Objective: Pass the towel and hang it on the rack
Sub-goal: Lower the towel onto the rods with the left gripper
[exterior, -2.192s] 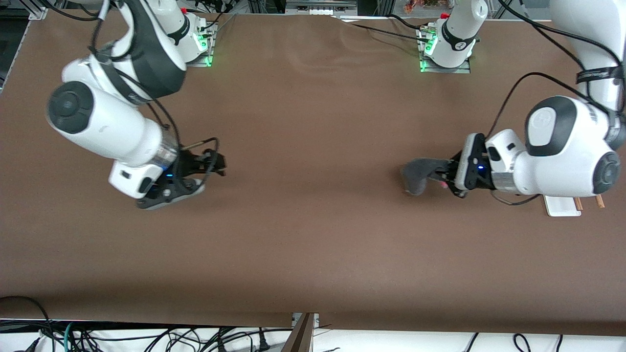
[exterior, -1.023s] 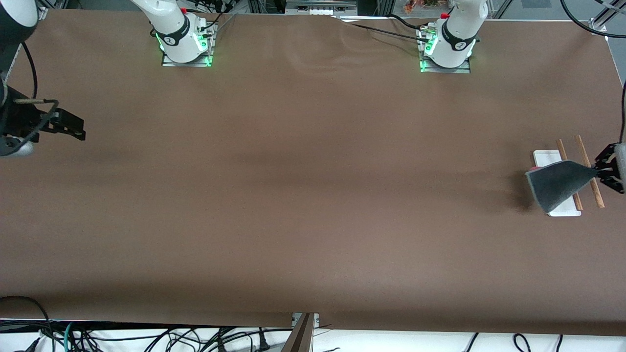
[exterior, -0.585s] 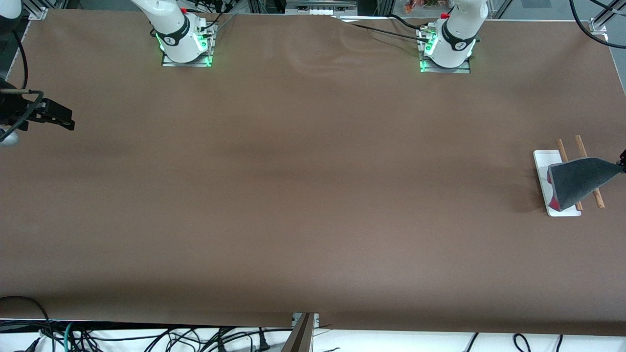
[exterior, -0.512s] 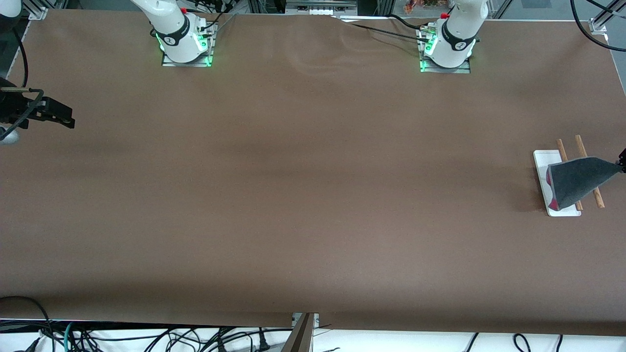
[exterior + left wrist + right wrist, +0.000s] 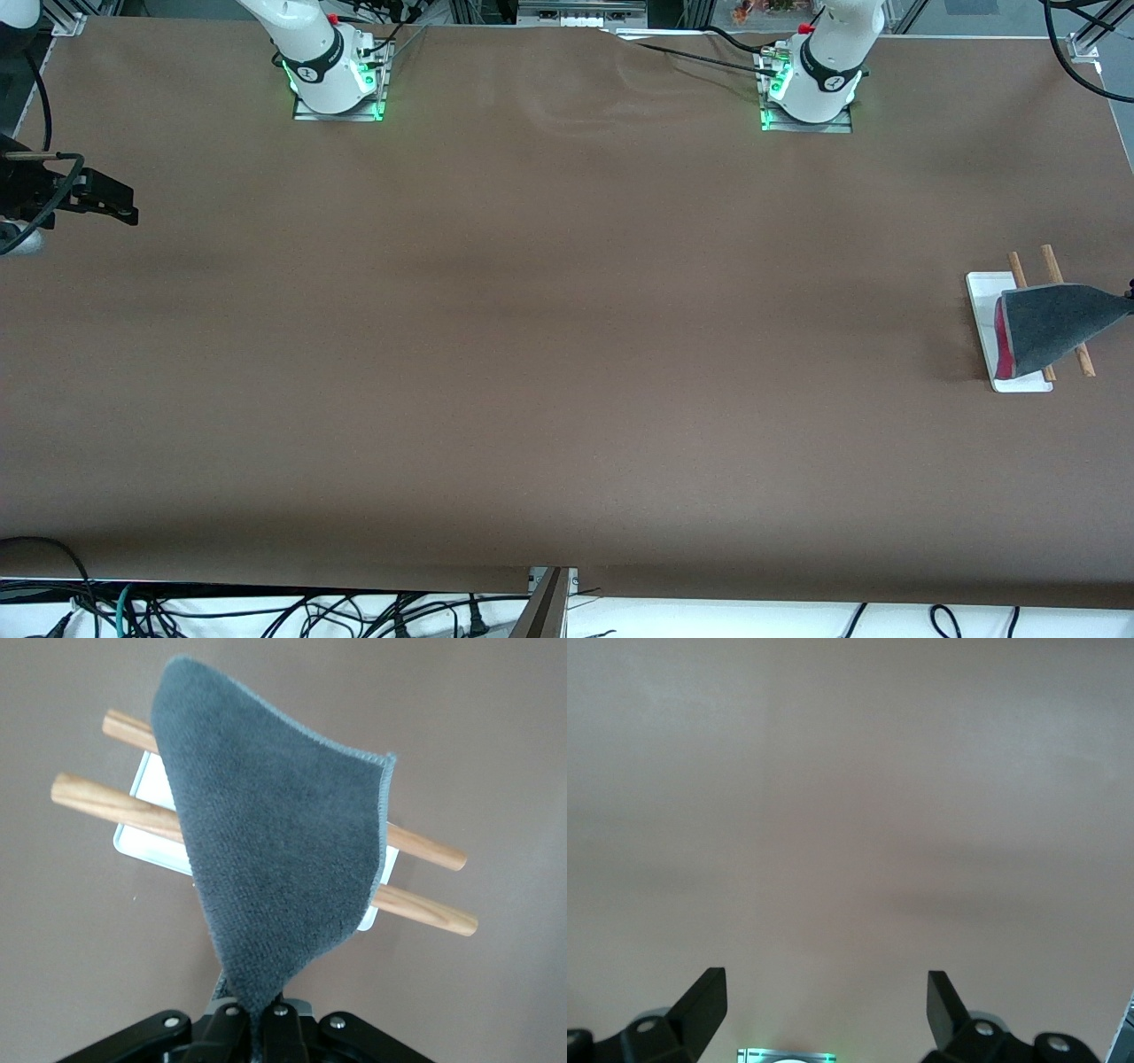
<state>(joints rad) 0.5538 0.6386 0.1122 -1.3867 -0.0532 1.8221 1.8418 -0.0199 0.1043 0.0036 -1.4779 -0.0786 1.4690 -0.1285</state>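
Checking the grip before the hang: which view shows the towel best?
The left wrist view: the towel fills it, pinched by the left gripper over the rack. The front view shows it small at the edge; the right wrist view shows none.

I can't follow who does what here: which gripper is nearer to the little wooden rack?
The left gripper: it holds the towel over the rack. The right gripper, open, waits at the right arm's end of the table.
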